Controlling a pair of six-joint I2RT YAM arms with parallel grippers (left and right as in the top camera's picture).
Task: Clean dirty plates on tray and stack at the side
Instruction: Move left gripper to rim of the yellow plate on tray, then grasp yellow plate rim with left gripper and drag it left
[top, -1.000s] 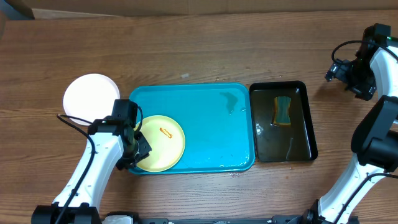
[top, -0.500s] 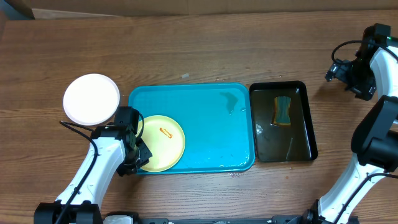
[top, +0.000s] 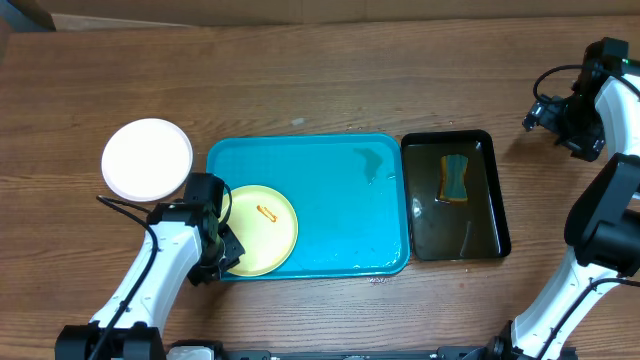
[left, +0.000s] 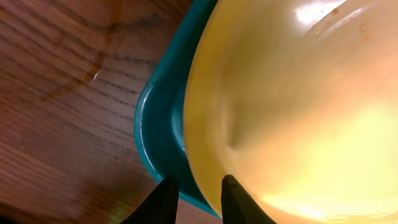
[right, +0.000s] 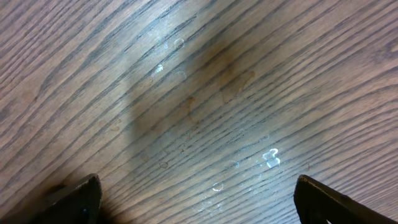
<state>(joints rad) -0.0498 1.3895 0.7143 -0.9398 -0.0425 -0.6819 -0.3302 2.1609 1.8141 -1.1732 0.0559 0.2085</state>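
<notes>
Overhead, the counter (top: 320, 80) is brown wood with a strong lengthwise grain, and a dark strip shows beyond its far edge. The turquoise tray (top: 340, 200) lies mid-counter. Its floor is glossy and looks wet, with a darker patch toward its far right corner. The yellow-green plate (top: 250, 240) sits in the tray's near left corner, with an orange smear (top: 266, 212) on it. A white plate (top: 147, 159) lies on the bare wood just left of the tray's far left corner; I cannot tell whether more than one is stacked there. Just right of the turquoise tray stands a black tray (top: 430, 235) holding dark liquid and a sponge (top: 456, 178).

The left claw (left: 194, 200) is at the yellow-green plate's near left edge with its tips narrow. In the left wrist view the plate's rim and the tray's rim run between the tips, but I cannot tell whether it pinches them. The right claw (right: 199, 198) hangs wide apart over bare wood at the far right, where droplets (right: 270, 158) glisten.
</notes>
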